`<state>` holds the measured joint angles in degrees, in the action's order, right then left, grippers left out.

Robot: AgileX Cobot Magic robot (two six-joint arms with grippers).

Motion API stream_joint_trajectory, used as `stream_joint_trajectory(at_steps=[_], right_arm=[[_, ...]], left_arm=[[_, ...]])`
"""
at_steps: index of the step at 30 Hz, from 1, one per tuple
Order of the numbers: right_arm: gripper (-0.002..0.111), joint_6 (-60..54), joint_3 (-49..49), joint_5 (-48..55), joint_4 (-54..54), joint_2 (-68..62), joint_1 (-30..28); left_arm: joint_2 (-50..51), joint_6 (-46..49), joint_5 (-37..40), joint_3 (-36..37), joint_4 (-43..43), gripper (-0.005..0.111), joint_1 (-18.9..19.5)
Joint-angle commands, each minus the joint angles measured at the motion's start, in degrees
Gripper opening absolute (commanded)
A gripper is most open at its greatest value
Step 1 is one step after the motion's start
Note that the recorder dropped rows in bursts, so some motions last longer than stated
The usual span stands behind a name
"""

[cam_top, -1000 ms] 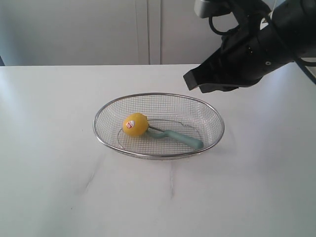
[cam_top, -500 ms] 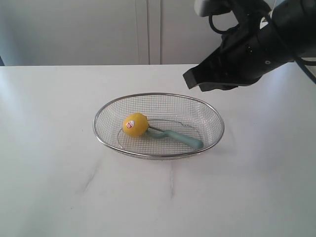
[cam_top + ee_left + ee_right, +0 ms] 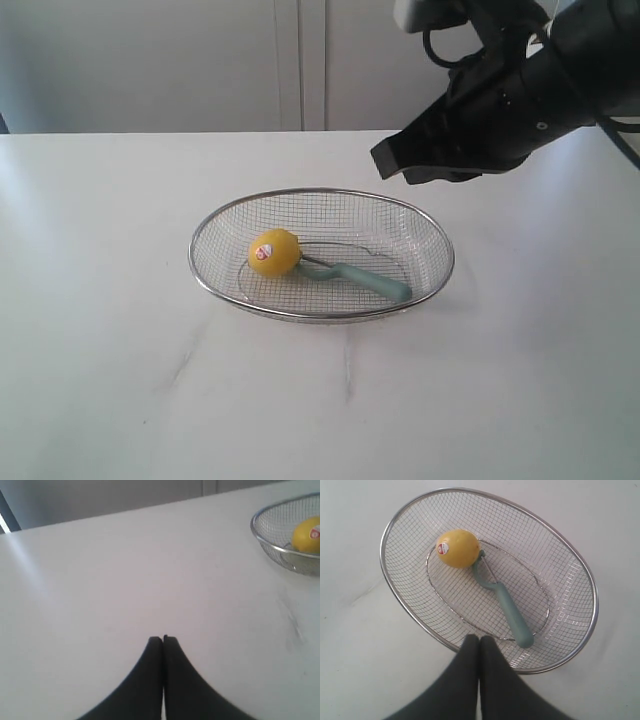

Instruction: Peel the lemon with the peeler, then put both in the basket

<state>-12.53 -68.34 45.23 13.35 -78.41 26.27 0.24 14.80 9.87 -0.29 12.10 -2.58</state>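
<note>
The wire-mesh basket (image 3: 430,240) stands mid-table, and its rim (image 3: 390,522) fills the right wrist view. Inside it lies the yellow lemon (image 3: 274,252) (image 3: 458,548) with its small red-and-white sticker. The teal-handled peeler (image 3: 370,281) (image 3: 512,616) lies beside it, its metal head touching the lemon. My right gripper (image 3: 385,163) (image 3: 479,638) hangs shut and empty above the basket's far right side. My left gripper (image 3: 163,639) is shut and empty over bare table, well away from the basket (image 3: 260,535) and lemon (image 3: 306,534); it is out of the exterior view.
The white table (image 3: 120,360) stretches all around the basket. Pale cabinet doors (image 3: 300,60) run behind its far edge. The black right arm (image 3: 540,90) with its cables fills the upper right.
The right gripper has not moved. The lemon, peeler and basket have not moved.
</note>
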Motion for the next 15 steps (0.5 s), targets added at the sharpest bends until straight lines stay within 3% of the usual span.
stream_joint_trajectory(at_steps=[1, 15], right_arm=[[0.0, -0.1, 0.4, -0.4, 0.0, 0.5, 0.0], [0.0, -0.1, 0.4, -0.4, 0.0, 0.5, 0.0]], left_arm=[[-0.2, 0.0, 3.5, 0.3, 0.7, 0.0, 0.2], [-0.2, 0.2, 3.5, 0.3, 1.3, 0.0, 0.2]])
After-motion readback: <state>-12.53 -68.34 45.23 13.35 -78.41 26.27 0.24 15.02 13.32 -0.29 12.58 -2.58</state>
